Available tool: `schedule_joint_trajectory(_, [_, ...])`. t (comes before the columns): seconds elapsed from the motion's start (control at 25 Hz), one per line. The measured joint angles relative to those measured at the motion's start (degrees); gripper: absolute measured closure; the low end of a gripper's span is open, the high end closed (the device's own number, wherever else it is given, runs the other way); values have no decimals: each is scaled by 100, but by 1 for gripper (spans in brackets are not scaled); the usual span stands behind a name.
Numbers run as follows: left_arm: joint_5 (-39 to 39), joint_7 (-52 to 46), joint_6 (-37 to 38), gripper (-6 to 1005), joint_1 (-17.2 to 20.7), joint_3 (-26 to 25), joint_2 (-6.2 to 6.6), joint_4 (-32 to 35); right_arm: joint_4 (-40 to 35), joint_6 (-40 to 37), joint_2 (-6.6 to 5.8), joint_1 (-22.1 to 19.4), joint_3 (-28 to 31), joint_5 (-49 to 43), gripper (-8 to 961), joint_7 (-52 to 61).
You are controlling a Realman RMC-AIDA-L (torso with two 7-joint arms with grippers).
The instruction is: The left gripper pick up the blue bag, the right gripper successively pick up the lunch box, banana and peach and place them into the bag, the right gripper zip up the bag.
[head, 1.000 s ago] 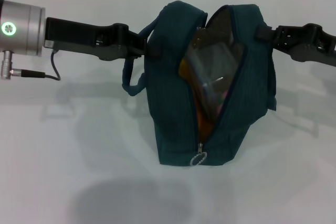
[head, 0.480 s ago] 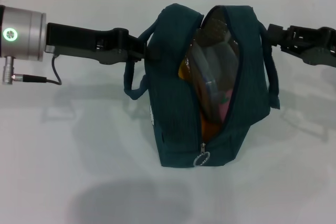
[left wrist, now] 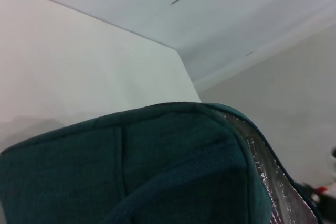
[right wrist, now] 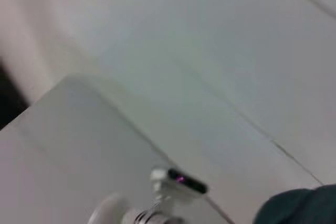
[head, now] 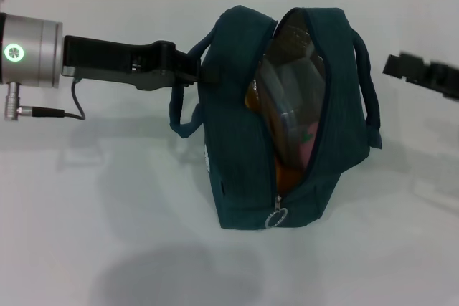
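The blue bag (head: 237,141) stands on the white table with its top zipper open. Inside I see the clear lunch box (head: 294,91), a pink peach (head: 310,141) and a yellow-orange patch (head: 252,95) that may be the banana. The zipper pull (head: 275,214) hangs at the bag's near end. My left gripper (head: 195,69) is shut on the bag's left side by the handle. The bag's cloth fills the lower part of the left wrist view (left wrist: 157,166). My right gripper (head: 396,67) is off to the right, apart from the bag and its right handle (head: 369,98).
The white table (head: 107,234) spreads around the bag. A wall seam runs along the back. A corner of the bag shows in the right wrist view (right wrist: 304,205).
My right gripper has drawn back to the right, away from the bag's right side. The bag's mouth has settled slightly. The left arm has barely moved.
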Motion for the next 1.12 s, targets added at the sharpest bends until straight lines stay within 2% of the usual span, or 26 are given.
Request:
schedule_joint_trajectory(0.24, [-6, 83, -103, 967, 26, -9, -28, -98, -38, -710, 227, -479, -100, -65, 308, -2390])
schedule_joint_trajectory(0.36, [-10, 144, -148, 967, 36, -9, -39, -136, 298, -800, 265, -626, -309, -89, 267, -3644])
schedule_joint_trajectory(0.48, [-43, 173, -152, 967, 42, -9, -54, -140, 773, -489, 268, -647, -670, -91, 227, -4498])
schedule_joint_trajectory(0.68, [-60, 181, -152, 967, 29, 2, -79, -140, 1317, 240, 328, -527, -1583, -52, 124, -5537])
schedule_joint_trajectory(0.76, [-60, 182, -152, 967, 18, 11, -95, -140, 1615, 481, 340, -384, -1730, -34, 79, -5839])
schedule_joint_trajectory(0.92, [-60, 183, -152, 967, 7, 17, -127, -140, 2070, 583, 342, -171, -1760, -49, 79, -6369])
schedule_joint_trajectory(1.12, [-60, 184, -152, 967, 40, 5, -111, -140, 1917, 281, 315, -364, -1625, 141, 79, -6492])
